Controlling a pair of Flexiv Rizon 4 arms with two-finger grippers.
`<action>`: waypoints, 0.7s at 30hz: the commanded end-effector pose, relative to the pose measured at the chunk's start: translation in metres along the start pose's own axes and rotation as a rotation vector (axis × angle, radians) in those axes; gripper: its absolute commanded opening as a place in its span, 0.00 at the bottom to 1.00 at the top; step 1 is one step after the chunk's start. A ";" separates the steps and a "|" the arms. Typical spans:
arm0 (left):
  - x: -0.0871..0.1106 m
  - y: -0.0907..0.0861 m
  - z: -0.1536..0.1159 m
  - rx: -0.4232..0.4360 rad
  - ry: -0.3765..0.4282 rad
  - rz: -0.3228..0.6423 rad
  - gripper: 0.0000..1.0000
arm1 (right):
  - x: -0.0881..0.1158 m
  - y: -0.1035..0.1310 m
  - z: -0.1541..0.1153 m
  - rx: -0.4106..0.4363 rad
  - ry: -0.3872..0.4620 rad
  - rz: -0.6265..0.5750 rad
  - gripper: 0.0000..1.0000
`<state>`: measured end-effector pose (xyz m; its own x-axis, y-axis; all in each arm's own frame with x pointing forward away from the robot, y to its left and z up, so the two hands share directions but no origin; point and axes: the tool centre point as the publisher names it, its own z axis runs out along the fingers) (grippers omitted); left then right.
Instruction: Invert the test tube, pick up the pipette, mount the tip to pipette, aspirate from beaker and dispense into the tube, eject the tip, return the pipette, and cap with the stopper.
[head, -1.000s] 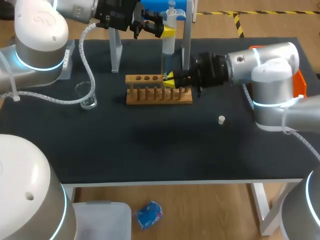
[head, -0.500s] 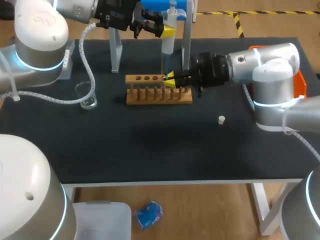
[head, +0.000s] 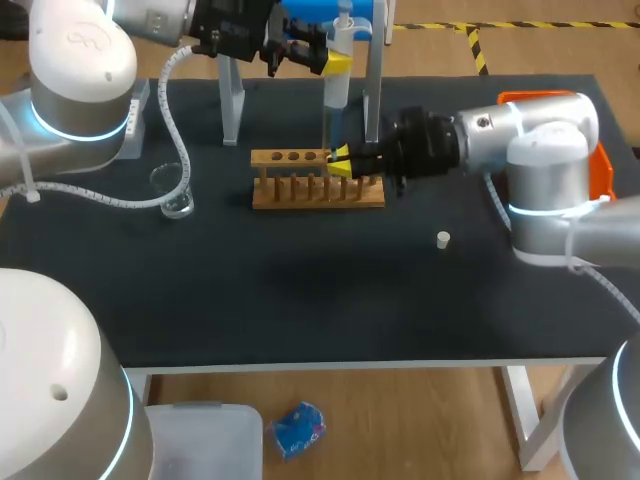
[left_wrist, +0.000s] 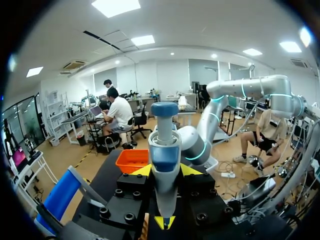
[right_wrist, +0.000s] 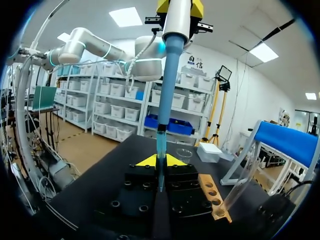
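The left fingers (head: 338, 63) pinch the pipette (head: 337, 92) upright over the rack (head: 300, 192), so that its tip points straight down. The right fingers (head: 343, 156) pinch the pipette's thin tip at the rack's end.

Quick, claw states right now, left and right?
Left claw: closed on the pipette.
Right claw: closed on the pipette's tip.
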<state>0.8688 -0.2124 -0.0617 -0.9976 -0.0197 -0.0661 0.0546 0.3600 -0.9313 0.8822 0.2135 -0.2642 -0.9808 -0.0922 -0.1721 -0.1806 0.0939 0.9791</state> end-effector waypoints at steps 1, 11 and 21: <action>0.000 0.001 -0.001 -0.001 0.000 0.000 0.00 | 0.003 -0.002 0.000 -0.035 -0.007 0.032 0.00; 0.000 0.001 -0.001 -0.001 0.000 0.000 0.00 | 0.003 0.002 -0.001 -0.139 -0.026 0.157 0.00; 0.000 0.001 -0.001 -0.001 0.000 0.000 0.00 | 0.002 0.003 -0.002 -0.116 -0.030 0.123 0.00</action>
<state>0.8689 -0.2122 -0.0627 -0.9976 -0.0199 -0.0659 0.0543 0.3614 -0.9308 0.8801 0.2125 -0.2628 -0.9972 -0.0596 -0.0443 -0.0433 -0.0184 0.9989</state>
